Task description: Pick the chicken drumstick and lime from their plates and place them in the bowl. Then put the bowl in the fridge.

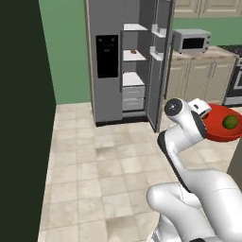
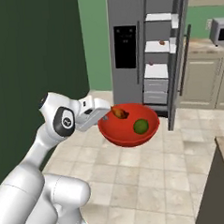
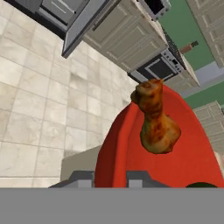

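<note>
My gripper [image 2: 105, 116] is shut on the near rim of the red bowl [image 2: 129, 131] and holds it in the air above the tiled floor. The chicken drumstick [image 2: 119, 113] lies inside the bowl by the gripped rim, and the lime [image 2: 141, 126] rests near the bowl's middle. In the hand view the drumstick [image 3: 155, 124] lies on the red bowl [image 3: 127, 144] just beyond the fingertips [image 3: 81, 178]. The left base view has the bowl [image 1: 222, 132] and lime [image 1: 230, 122] at the right edge. The fridge [image 1: 106, 61] stands ahead, right door [image 1: 158, 71] swung open, white shelves showing. The plates are out of view.
A microwave [image 1: 191, 41] sits on the counter right of the fridge, above beige cabinets [image 1: 189, 80]. A stove [image 1: 235, 80] is at the far right. A dark wall [image 1: 19, 118] bounds the left. A counter corner [image 2: 221, 173] juts in at the right.
</note>
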{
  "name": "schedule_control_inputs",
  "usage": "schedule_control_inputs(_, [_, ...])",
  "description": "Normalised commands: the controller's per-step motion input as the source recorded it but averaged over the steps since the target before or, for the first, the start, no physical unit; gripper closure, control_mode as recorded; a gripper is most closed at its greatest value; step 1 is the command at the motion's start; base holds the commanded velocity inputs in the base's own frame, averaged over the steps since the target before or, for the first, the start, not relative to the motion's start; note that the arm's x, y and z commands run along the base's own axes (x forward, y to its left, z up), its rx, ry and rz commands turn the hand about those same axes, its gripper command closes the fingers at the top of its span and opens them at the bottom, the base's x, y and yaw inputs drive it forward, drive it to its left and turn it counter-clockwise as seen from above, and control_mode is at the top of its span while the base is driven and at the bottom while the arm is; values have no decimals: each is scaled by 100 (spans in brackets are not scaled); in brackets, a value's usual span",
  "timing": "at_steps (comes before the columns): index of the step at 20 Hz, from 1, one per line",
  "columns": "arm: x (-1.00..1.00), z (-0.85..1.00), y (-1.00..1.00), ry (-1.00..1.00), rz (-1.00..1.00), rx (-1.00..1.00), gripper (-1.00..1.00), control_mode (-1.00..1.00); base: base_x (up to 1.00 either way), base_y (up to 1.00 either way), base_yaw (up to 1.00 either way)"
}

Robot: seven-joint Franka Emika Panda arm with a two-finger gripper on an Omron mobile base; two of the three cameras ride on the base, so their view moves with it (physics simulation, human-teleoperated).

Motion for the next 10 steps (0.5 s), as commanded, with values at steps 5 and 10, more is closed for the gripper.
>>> schedule_control_inputs(5, [0,0,0,0,0,0,100,100,94,2,3])
schedule_control_inputs(10, [0,0,0,0,0,0,100,100,94,0,7])
